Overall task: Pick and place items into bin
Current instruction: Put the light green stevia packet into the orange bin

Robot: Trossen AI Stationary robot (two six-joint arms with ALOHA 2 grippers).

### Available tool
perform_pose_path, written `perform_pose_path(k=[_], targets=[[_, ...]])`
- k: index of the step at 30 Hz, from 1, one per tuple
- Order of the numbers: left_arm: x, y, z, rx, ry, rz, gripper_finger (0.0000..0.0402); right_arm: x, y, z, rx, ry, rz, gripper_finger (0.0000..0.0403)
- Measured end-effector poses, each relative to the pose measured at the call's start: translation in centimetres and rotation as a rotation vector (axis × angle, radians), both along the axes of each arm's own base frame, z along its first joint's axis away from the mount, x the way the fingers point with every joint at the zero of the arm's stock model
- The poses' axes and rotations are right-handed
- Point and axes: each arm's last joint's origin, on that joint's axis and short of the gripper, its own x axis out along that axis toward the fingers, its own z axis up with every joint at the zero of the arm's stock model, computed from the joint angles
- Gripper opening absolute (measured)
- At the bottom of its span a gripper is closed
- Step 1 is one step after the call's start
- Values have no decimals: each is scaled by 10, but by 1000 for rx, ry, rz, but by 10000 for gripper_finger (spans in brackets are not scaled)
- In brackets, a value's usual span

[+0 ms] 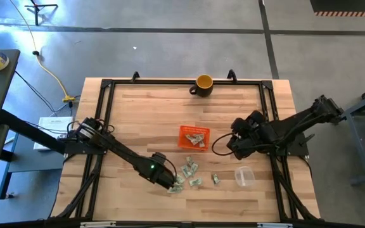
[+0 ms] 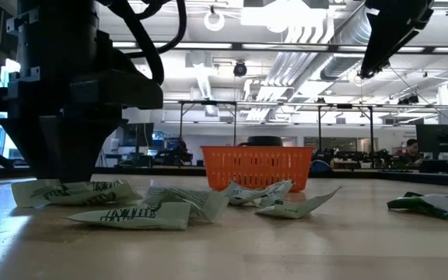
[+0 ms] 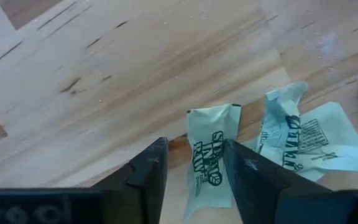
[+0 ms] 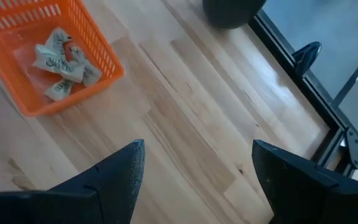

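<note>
I have the left tool [image 1: 172, 184] down on the table [image 1: 138, 114] near its front edge, at the left end of the loose scatter of packets. Through the left wrist view its fingers [image 3: 148, 171] stand apart on either side of one pale green packet [image 3: 211, 158], not yet closed on it, so I call it released and straddling. The right tool [image 1: 232, 147] hangs just right of the bin, its jaws spread wide and holding nothing.

By my count the job is somewhat under halfway. The orange bin [image 1: 184, 131] sits about mid-table, and the right wrist view shows a few wrapped items [image 4: 59, 57] already lying inside it. Roughly six or seven items [image 1: 189, 170] are left on the wood between the bin and the front edge, one of them [image 1: 215, 179] a little apart to the right. My judgement is that the packet between the left fingers is the next one to go.

The table is pale butcher-block wood with a black frame rail around it. A black mug with a yellow inside [image 1: 204, 83] stands at the back edge and a clear plastic cup [image 1: 244, 176] near the front right. Beyond is a bright workshop hall with ceiling ducts.
</note>
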Motion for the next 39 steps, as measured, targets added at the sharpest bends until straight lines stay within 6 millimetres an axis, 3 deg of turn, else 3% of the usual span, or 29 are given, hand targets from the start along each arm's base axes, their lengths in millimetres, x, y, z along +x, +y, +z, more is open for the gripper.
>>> perform_pose_path(k=[10,14,19,22,27,33,39], targets=[[1,1,1,35,-19,-24,26,-3,0,0,-34,47,55,287],[-3,3,10,24,-34,-30,32,-19,4,7,-44,54,68,287],[0,19,51,64,-79,-62,48,-41,2,18,-68,7,37,287],[16,32,81,141,-188,-194,23,-47,0,23,-50,-17,44,287],[54,71,120,246,-321,-457,32,-50,-2,25,-42,-12,63,287],[87,128,137,431,-435,-714,43,-52,4,25,-34,-8,98,287],[92,148,139,409,-464,-909,62,-55,9,22,-24,-12,116,287]])
